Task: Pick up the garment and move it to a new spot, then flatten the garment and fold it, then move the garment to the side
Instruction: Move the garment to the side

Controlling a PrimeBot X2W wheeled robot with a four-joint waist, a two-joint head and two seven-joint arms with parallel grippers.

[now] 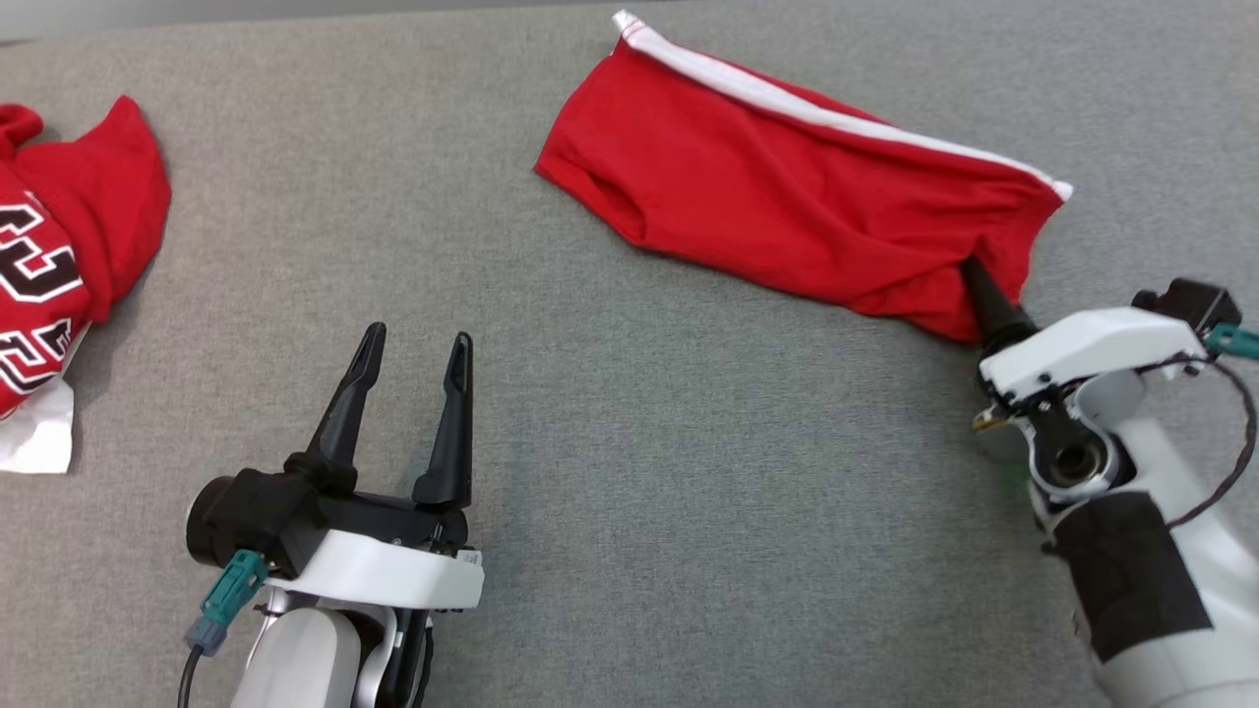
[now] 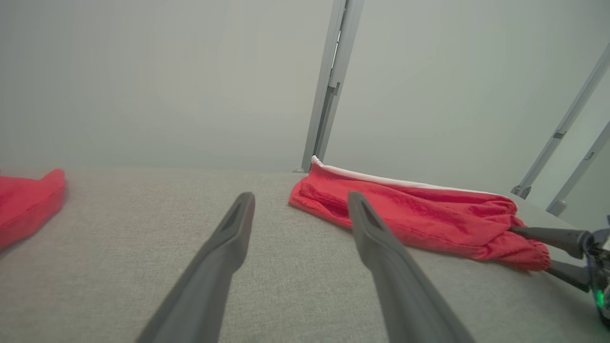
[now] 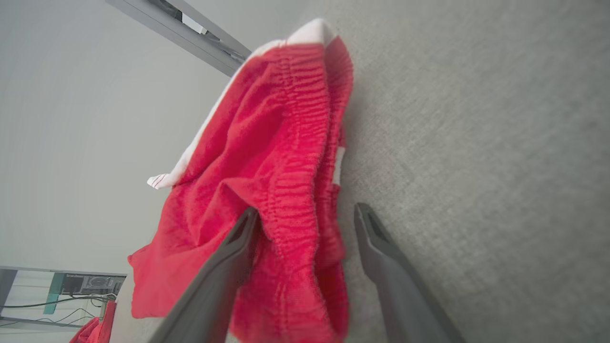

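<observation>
The garment (image 1: 787, 197) is a pair of red shorts with a white side stripe. It lies slantwise on the grey table at the upper right. Its gathered waistband end (image 3: 290, 157) is bunched up at my right gripper (image 3: 307, 214). That gripper is open, and its fingers straddle the waistband edge: one finger pushes in under a red fold, the other rests beside the cloth on the table. In the head view one dark finger of the right gripper (image 1: 974, 275) pokes into the garment's lower right corner. My left gripper (image 1: 418, 336) is open and empty at the lower left, well short of the shorts (image 2: 419, 214).
Another red garment with black and white lettering (image 1: 69, 246) lies at the table's left edge, with a white piece (image 1: 39, 433) under it. Grey metal frame posts (image 2: 331, 85) rise behind the table's far edge. Bare grey cloth surface (image 1: 629, 442) lies between the two arms.
</observation>
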